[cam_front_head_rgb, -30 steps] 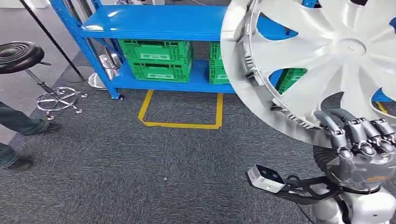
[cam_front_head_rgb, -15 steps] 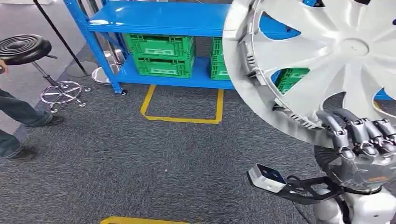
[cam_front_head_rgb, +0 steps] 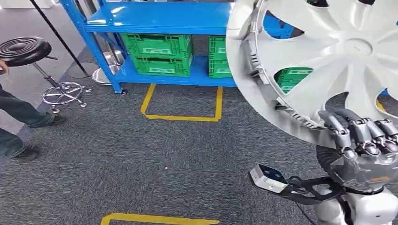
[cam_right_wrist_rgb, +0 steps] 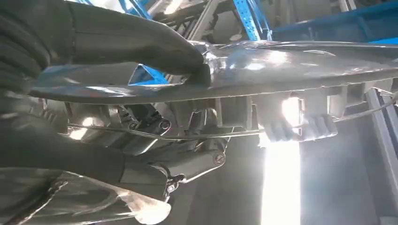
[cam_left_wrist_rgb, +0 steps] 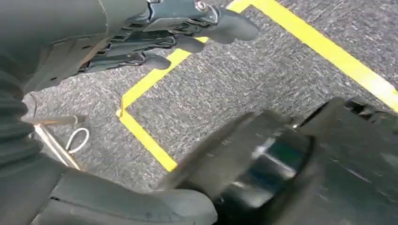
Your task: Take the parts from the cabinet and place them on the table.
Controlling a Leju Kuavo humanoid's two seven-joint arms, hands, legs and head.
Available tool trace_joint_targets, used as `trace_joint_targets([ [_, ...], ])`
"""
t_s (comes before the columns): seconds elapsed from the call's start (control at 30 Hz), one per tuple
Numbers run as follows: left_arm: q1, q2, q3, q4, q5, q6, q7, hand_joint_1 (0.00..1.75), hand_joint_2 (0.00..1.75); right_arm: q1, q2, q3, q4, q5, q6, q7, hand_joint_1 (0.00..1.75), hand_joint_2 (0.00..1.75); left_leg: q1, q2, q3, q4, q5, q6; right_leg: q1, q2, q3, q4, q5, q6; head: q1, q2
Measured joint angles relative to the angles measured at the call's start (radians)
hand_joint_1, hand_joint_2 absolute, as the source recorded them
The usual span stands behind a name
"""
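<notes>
Unmoved, silver hubcap (cam_front_head_rgb: pixel 324 61) rim sits clamped in right hand (cam_front_head_rgb: pixel 361 136) fingers (cam_front_head_rgb: pixel 340 129).

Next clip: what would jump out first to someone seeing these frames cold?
The big silver hubcap fills the upper right of the head view, gripped at its lower rim by the right hand. Behind it stands a blue shelf rack with green crates on its low shelf. A black stool and a person's legs sit at the left edge.

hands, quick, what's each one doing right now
Left hand: holds nothing, fingers apart, over the carpet.
Right hand: grips the rim of the silver wheel cover.
</notes>
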Motion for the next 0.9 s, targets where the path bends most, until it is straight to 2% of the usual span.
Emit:
trace_joint_targets([
  [0.1, 0.002, -0.001, 0.000, 0.000, 0.000, 0.000, 0.000, 0.00, 1.75, 0.001, 0.000, 0.000, 0.000, 0.000, 0.000, 0.000, 1.75, 1.75, -0.001, 0.000, -0.012, -0.008, 0.002, 0.013, 0.000, -0.003, -0.016, -0.004, 0.018, 0.014, 0.002, 0.000],
  [0.13, 0.003, -0.004, 0.000, 0.000, 0.000, 0.000, 0.000, 0.00, 1.75, 0.001, 0.000, 0.000, 0.000, 0.000, 0.000, -0.001, 1.75, 1.75, 0.004, 0.002, -0.015, -0.023, 0.014, 0.024, 0.004, -0.003, -0.019, -0.003, 0.021, 0.020, 0.000, 0.000],
  [0.17, 0.002, -0.007, 0.000, 0.000, 0.000, 0.000, 0.000, 0.00, 1.75, 0.002, 0.000, 0.000, 0.000, 0.000, 0.000, -0.002, 1.75, 1.75, 0.008, 0.004, -0.015, -0.026, 0.023, 0.031, 0.001, 0.002, -0.036, 0.008, 0.001, 0.023, 0.002, 0.000],
  [0.2, 0.001, -0.006, 0.000, 0.000, 0.000, 0.000, 0.000, 0.00, 1.75, 0.000, 0.000, 0.000, 0.000, 0.000, 0.000, -0.003, 1.75, 1.75, 0.009, 0.005, -0.023, -0.026, 0.028, 0.040, 0.001, 0.003, -0.053, 0.055, -0.040, 0.026, 0.005, 0.000],
  [0.27, 0.002, -0.006, 0.000, 0.000, 0.000, 0.000, 0.000, 0.00, 1.75, 0.001, 0.000, 0.000, 0.000, 0.000, 0.000, -0.003, 1.75, 1.75, 0.007, 0.006, -0.034, -0.025, 0.036, 0.043, -0.003, 0.003, -0.113, 0.216, -0.120, 0.032, 0.004, 0.000],
  [0.3, 0.003, -0.006, 0.000, 0.000, 0.000, 0.000, 0.000, 0.00, 1.75, 0.001, 0.000, 0.000, 0.001, 0.000, 0.000, -0.003, 1.75, 1.75, 0.006, 0.006, -0.039, -0.024, 0.039, 0.043, -0.003, 0.003, -0.138, 0.285, -0.145, 0.035, 0.005, 0.000],
  [0.33, 0.003, -0.006, 0.000, 0.000, 0.000, 0.000, 0.000, 0.00, 1.75, 0.001, 0.000, 0.000, 0.002, 0.000, 0.000, -0.003, 1.75, 1.75, 0.006, 0.006, -0.044, -0.021, 0.041, 0.042, -0.003, 0.003, -0.144, 0.308, -0.145, 0.037, 0.005, 0.000],
  [0.37, 0.003, -0.006, 0.000, 0.000, 0.000, -0.002, 0.000, 0.00, 1.75, 0.002, 0.000, 0.000, 0.003, 0.000, 0.000, -0.003, 1.75, 1.75, 0.006, 0.006, -0.046, -0.018, 0.041, 0.042, -0.004, 0.003, -0.125, 0.287, -0.126, 0.038, 0.005, 0.000],
  [0.4, 0.003, -0.006, 0.000, 0.000, 0.000, -0.003, 0.000, 0.00, 1.75, 0.001, 0.000, 0.000, 0.003, 0.000, 0.000, -0.003, 1.75, 1.75, 0.006, 0.006, -0.048, -0.014, 0.041, 0.042, -0.006, 0.003, -0.086, 0.223, -0.089, 0.039, 0.005, 0.000],
  [0.43, 0.003, -0.006, 0.000, 0.000, 0.000, -0.003, 0.000, 0.00, 1.75, 0.001, 0.000, 0.000, 0.003, 0.000, 0.000, -0.003, 1.75, 1.75, 0.007, 0.006, -0.048, -0.010, 0.039, 0.039, -0.008, 0.002, -0.033, 0.131, -0.047, 0.038, 0.005, 0.000],
  [0.47, 0.002, -0.007, 0.000, 0.000, 0.000, -0.003, 0.000, 0.00, 1.75, 0.000, -0.001, 0.000, 0.003, 0.000, 0.000, -0.003, 1.75, 1.75, 0.006, 0.005, -0.049, -0.005, 0.036, 0.035, -0.009, 0.001, 0.013, 0.046, -0.019, 0.037, 0.005, 0.000],
  [0.5, 0.002, -0.006, 0.000, 0.000, 0.000, -0.003, 0.000, 0.00, 1.75, -0.002, -0.002, 0.000, 0.004, 0.000, 0.000, -0.002, 1.75, 1.75, -0.001, 0.005, -0.055, 0.001, 0.034, 0.030, -0.005, 0.002, 0.034, 0.015, -0.036, 0.035, 0.005, 0.000],
  [0.53, 0.002, -0.006, 0.000, 0.000, 0.000, -0.004, 0.000, 0.00, 1.75, -0.006, -0.002, 0.000, 0.003, 0.000, 0.000, 0.000, 1.75, 1.75, -0.001, 0.004, -0.065, 0.011, 0.035, 0.025, -0.007, 0.003, 0.042, -0.009, -0.042, 0.027, 0.004, 0.000],
  [0.6, 0.001, -0.005, 0.000, 0.000, 0.000, -0.006, 0.000, 0.00, 1.75, -0.003, -0.003, 0.000, 0.006, 0.000, 0.000, 0.006, 1.75, 1.75, 0.000, 0.004, -0.074, 0.010, 0.043, 0.014, -0.004, 0.006, 0.028, 0.005, -0.038, 0.020, 0.004, 0.000],
  [0.63, 0.001, -0.005, 0.000, 0.000, 0.000, -0.006, 0.000, 0.00, 1.75, -0.002, -0.003, 0.000, 0.007, 0.000, 0.000, 0.008, 1.75, 1.75, -0.001, 0.004, -0.075, 0.014, 0.042, 0.010, -0.009, 0.006, 0.026, 0.000, -0.034, 0.015, 0.002, 0.000],
  [0.67, 0.001, -0.003, 0.000, 0.000, 0.000, -0.006, 0.000, 0.00, 1.75, -0.003, -0.003, 0.000, 0.007, 0.000, 0.000, 0.008, 1.75, 1.75, -0.001, 0.002, -0.079, 0.024, 0.027, 0.003, -0.014, 0.003, 0.028, -0.003, -0.031, 0.009, 0.004, 0.000],
  [0.7, 0.002, -0.003, 0.000, 0.000, 0.000, -0.006, 0.000, 0.00, 1.75, -0.003, -0.003, 0.000, 0.008, 0.000, 0.000, 0.008, 1.75, 1.75, 0.000, 0.002, -0.092, 0.057, -0.001, -0.005, -0.014, 0.003, 0.027, -0.003, -0.029, 0.005, -0.002, 0.000],
  [0.77, 0.001, -0.002, 0.000, 0.000, 0.001, -0.008, -0.002, 0.00, 1.75, -0.003, -0.003, 0.000, 0.009, 0.000, 0.000, 0.008, 1.75, 1.75, 0.006, 0.002, -0.150, 0.204, -0.081, -0.015, -0.013, 0.001, 0.023, -0.003, -0.028, 0.000, -0.002, 0.000],
  [0.8, 0.001, -0.001, 0.000, 0.000, 0.002, -0.010, -0.004, 0.00, 1.75, -0.003, -0.003, 0.000, 0.010, 0.000, 0.000, 0.008, 1.75, 1.75, 0.006, 0.002, -0.179, 0.278, -0.109, -0.017, -0.013, 0.000, 0.021, -0.002, -0.027, -0.002, -0.003, 0.000],
  [0.83, 0.000, 0.000, 0.001, 0.000, 0.002, -0.011, -0.006, 0.00, 1.75, -0.003, -0.003, 0.000, 0.011, 0.000, 0.000, 0.010, 1.75, 1.75, 0.006, 0.002, -0.189, 0.316, -0.116, -0.018, -0.013, 0.000, 0.021, -0.002, -0.026, -0.002, -0.003, 0.000],
  [0.87, 0.000, 0.000, 0.001, 0.000, 0.002, -0.013, -0.006, 0.00, 1.75, -0.002, -0.003, 0.000, 0.013, 0.000, 0.000, 0.014, 1.75, 1.75, 0.006, 0.002, -0.178, 0.305, -0.096, -0.017, -0.013, 0.000, 0.021, -0.002, -0.026, -0.002, -0.003, 0.000],
  [0.9, 0.000, 0.001, 0.001, 0.000, 0.000, -0.013, -0.005, 0.00, 1.75, -0.002, -0.004, 0.000, 0.015, 0.000, 0.000, 0.016, 1.75, 1.75, 0.006, 0.002, -0.151, 0.257, -0.061, -0.015, -0.013, 0.001, 0.022, -0.002, -0.026, -0.002, -0.003, 0.000],
])
